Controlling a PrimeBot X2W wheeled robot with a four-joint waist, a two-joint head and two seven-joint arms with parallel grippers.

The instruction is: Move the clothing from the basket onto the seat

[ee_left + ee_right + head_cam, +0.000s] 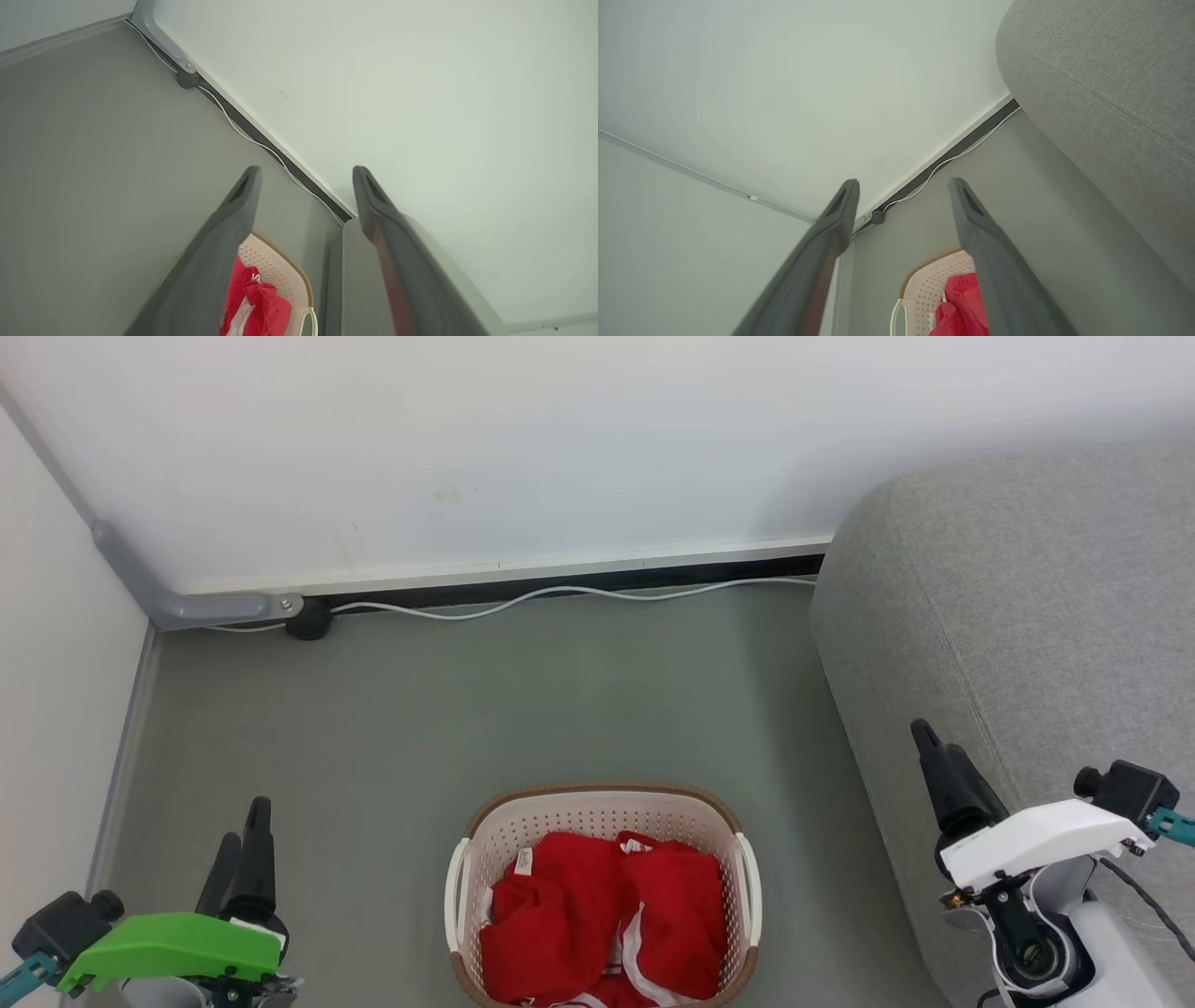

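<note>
Left gripper (pixel 306 172): fingers spread wide, nothing between them, touching nothing, low at the head view's left
Right gripper (pixel 903 183): spread the same, empty, poised just before the rounded edge of the seat (pixel 1018 616)
Clothing (pixel 597 915): red garments bundled inside the basket (pixel 597 791), none yet on the seat
Direction: basket stands on the floor (pixel 467 709) between the two grippers, ahead of and below both
Long axis: seems to run left to right, along the wall (pixel 560 448); the basket's near side is cut off
Nearer arm: little in it; the right looks slightly closer and is on the seat's side
</note>
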